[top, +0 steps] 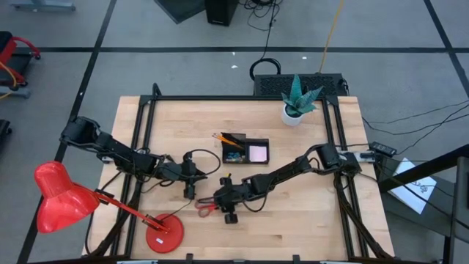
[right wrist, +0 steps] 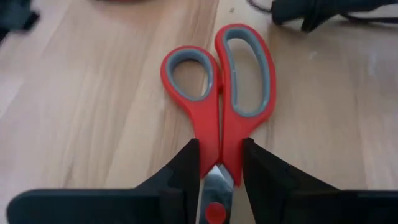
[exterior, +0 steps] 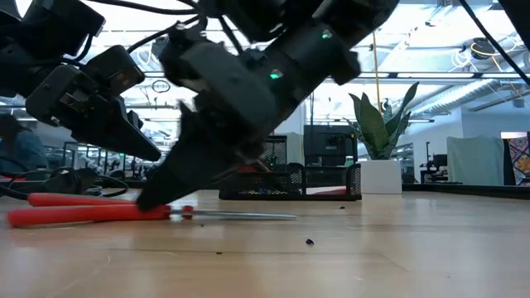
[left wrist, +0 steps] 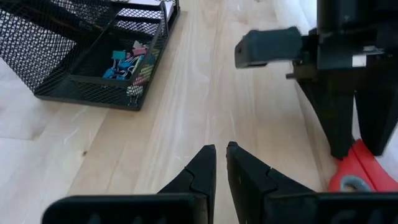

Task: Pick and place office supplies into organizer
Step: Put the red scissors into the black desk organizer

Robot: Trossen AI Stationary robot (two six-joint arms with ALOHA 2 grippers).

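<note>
Red-handled scissors (right wrist: 217, 93) lie flat on the wooden table, in front of the organizer, handles toward the table's left (top: 203, 209). My right gripper (right wrist: 221, 152) reaches down to them from the table's right and is shut on them. My left gripper (left wrist: 221, 149) hangs just left of the scissors (top: 192, 189), shut and empty. The black mesh organizer (top: 245, 150) stands at mid-table with orange pencils (top: 229, 138), a pink pad (top: 258, 152) and coloured clips (left wrist: 127, 59) inside. My right gripper pinches the scissors' two red handle shanks (right wrist: 211, 146), just beside the pivot, between its two fingers. The fingers slant down from the table's right, one on each side of the scissors. The scissors rest flat on the table (exterior: 83, 211), blades closed.
A red desk lamp (top: 62, 198) with its round base (top: 163, 236) stands at the near left. A white plant pot (top: 294, 114) sits at the far right. Black cables trail beside the left arm. Bare wood lies near the front edge and right of the organizer.
</note>
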